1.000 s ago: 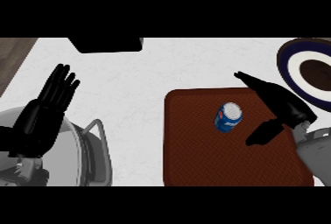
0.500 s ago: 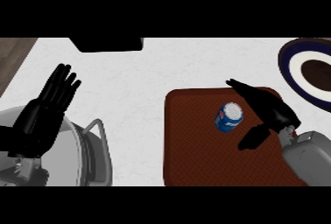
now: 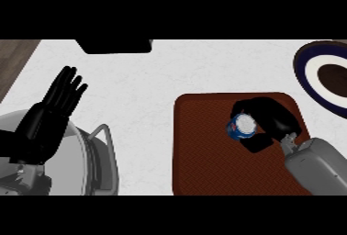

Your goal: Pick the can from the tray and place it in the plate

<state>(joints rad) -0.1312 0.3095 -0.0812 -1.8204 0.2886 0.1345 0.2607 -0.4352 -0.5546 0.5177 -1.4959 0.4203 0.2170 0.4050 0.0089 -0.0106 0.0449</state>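
Can [image 3: 241, 127] upright mid-tray [image 3: 203, 160]; my right hand [image 3: 274, 118] on it, fingers curled round can (thumb on near side). I'd lift straight up before swinging far-right to plate [image 3: 301, 69]. Left hand [image 3: 47, 121] rests open, left.

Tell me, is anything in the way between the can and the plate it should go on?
Nothing visible does. The right hand is curled round the can on the tray, and between there and the plate at the upper right lie only the tray's corner and white counter.
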